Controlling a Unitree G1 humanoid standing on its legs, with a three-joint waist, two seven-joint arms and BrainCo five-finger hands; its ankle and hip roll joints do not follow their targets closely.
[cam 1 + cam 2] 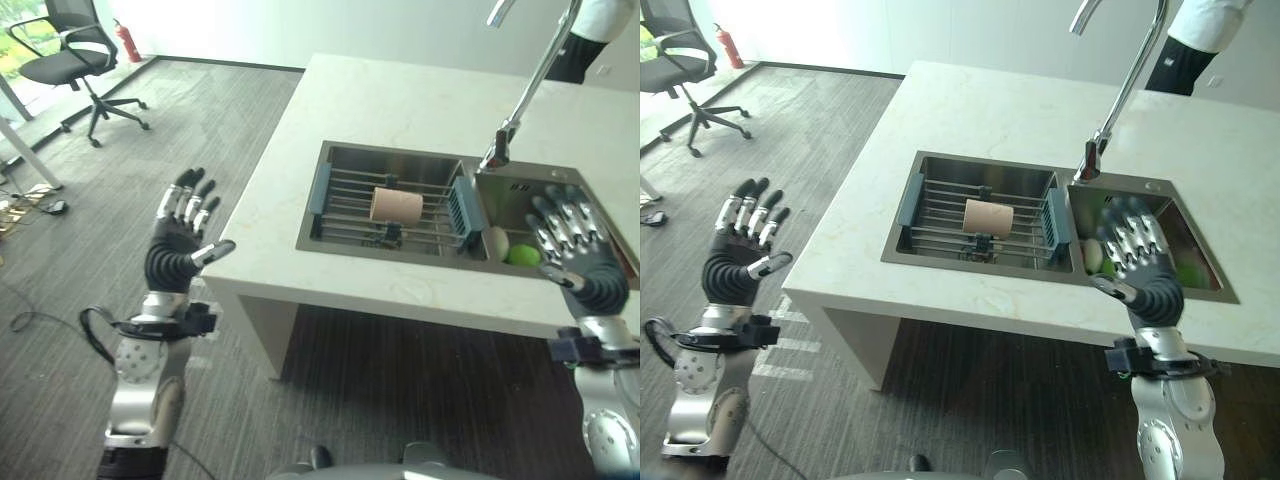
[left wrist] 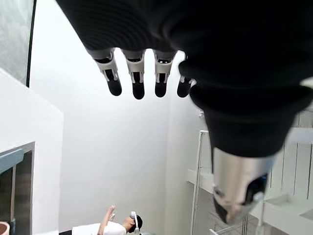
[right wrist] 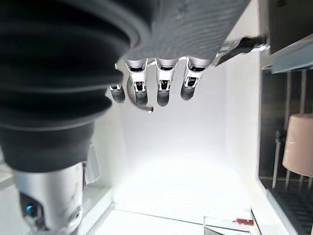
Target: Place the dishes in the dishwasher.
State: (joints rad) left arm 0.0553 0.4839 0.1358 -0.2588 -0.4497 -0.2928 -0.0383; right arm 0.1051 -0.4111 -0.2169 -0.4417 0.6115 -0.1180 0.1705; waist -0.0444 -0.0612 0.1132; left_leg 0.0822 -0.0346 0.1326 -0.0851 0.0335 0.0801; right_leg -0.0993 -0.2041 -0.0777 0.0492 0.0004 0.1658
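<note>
Nearest, the left hand (image 1: 180, 245) at lower left and the right hand (image 1: 578, 250) at lower right hold nothing, fingers straight and spread. Beyond, mid-frame, a beige cup (image 1: 396, 205) lies on the rack (image 1: 350, 200) in the sink (image 1: 330, 160); a white rounded object (image 1: 495, 242) and green item (image 1: 523, 255) sit beside the right hand.

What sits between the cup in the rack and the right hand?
In the left eye view: the rack's blue end, then the basin divider and a white rounded object, between cup and right hand.

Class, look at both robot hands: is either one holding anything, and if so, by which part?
Nothing is held. The left hand is raised over the floor with fingers straight, and the right hand hovers open above the sink.
</note>
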